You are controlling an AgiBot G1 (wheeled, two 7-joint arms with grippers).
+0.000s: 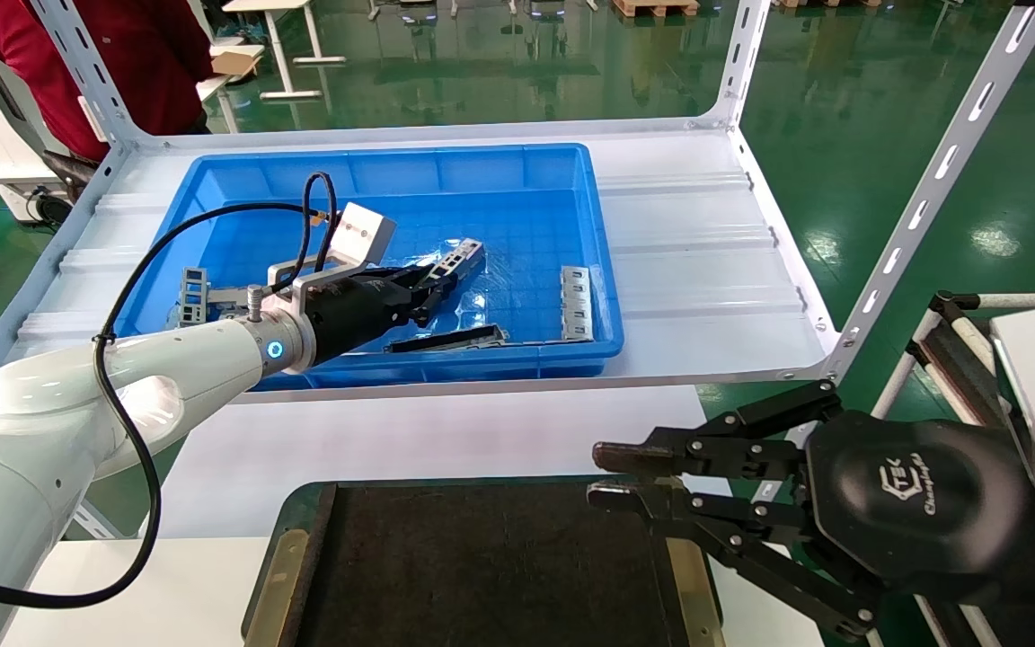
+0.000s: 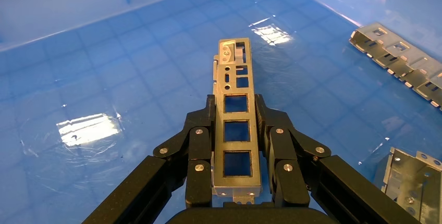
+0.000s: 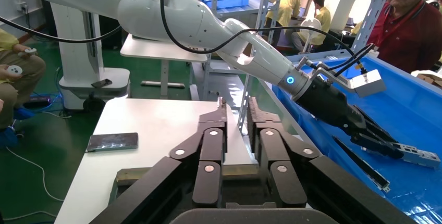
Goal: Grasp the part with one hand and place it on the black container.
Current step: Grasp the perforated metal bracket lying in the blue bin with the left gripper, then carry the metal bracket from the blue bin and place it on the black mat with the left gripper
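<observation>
Left hand (image 1: 423,292): inside the blue bin (image 1: 517,162), middle left of the head view, fingers closed on the part (image 2: 235,125).
Part: its long way runs straight out from the fingers, up and right.
Black tray (image 1: 482,557): bottom middle, nearer than the bin.
Right hand (image 1: 612,476): by the tray's right edge, fingers narrow, holding nothing.
Left wrist and head views: the part's square holes.

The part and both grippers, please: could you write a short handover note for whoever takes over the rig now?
Left gripper: shut on the part, inside the blue bin, above its floor.
Right gripper: holds nothing, fingers nearly together, parked over the right edge of the black container.
Done: the part is grasped.
Left: carry it out of the bin, set it on the black container, release.
Other metal pieces remain in the bin.
</observation>
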